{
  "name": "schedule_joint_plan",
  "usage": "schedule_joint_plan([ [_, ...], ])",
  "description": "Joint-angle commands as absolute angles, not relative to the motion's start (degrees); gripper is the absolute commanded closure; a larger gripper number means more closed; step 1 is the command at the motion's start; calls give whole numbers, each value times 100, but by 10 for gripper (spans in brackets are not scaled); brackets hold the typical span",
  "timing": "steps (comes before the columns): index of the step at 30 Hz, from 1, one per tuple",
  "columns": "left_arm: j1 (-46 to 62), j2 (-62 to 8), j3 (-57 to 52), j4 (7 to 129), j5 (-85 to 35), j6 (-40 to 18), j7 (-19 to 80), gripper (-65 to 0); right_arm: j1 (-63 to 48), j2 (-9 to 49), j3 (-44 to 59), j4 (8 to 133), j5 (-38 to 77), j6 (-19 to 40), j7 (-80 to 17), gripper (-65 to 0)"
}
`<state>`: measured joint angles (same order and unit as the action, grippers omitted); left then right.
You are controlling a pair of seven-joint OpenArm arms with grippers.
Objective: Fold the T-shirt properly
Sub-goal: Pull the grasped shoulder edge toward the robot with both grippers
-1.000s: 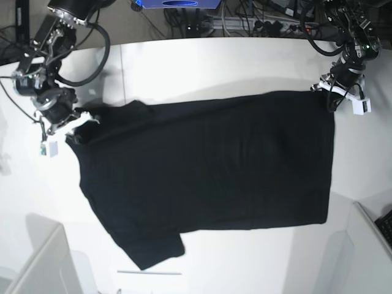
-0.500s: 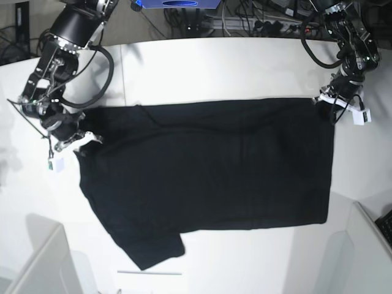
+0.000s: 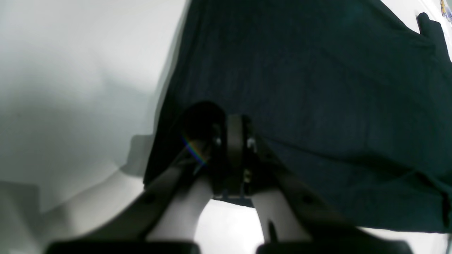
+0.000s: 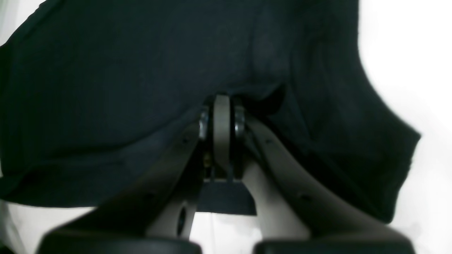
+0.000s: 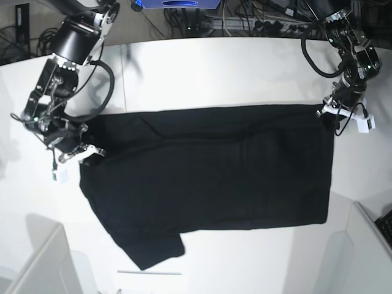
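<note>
The black T-shirt (image 5: 208,177) lies spread plain side up on the white table (image 5: 202,67), one sleeve pointing to the front left. My left gripper (image 5: 334,115) is shut on the shirt's far right corner; in the left wrist view its jaws (image 3: 233,135) pinch the dark cloth (image 3: 317,88). At the far left corner by the shoulder, my right gripper (image 5: 86,153) is shut as well. In the right wrist view its closed tips (image 4: 221,113) bite a raised fold of the T-shirt (image 4: 123,70).
A white bin (image 5: 37,257) stands at the front left and another bin edge (image 5: 367,239) at the front right. Cables and a blue device (image 5: 177,3) lie behind the table's far edge. The table's seam (image 5: 122,73) runs back to front.
Both grippers have moved toward the table's front with the cloth in them. The shirt's far edge has come nearer; the right gripper travelled furthest.
</note>
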<state>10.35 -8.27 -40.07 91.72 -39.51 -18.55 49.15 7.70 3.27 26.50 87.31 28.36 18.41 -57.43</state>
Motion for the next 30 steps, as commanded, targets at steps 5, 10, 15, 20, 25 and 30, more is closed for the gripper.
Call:
schedule_joint_plan([
  [5,769,-919,-4031,9156,-4066,-1886,4796,0,910,488,2167,8532,2967,1842,-5077,0],
  [10,549,-919,-4031,8796,-4066,-1886,4796,0,910,470,2167,8426,2967,1604,-4998,0],
  [15,365,-1068,-3811,8523,-3741,-1886,4796,0,910,470,2132,8426,2967,1596,-4716,0],
  [20,207,-1059,-3714,8497,-3495,-1886,4796,0,910,470,2132,8426,2967,1596,-4567,0],
  [25,136,-1059,-3732,8514,-3495,-1886,4796,0,910,470,2123,8409,2967,1596,-4576,0],
  [30,136,-1077,-3785,8505,-3495,-1886,4796,-5,884,479,2211,8418,2967,1578,-4585,-134],
])
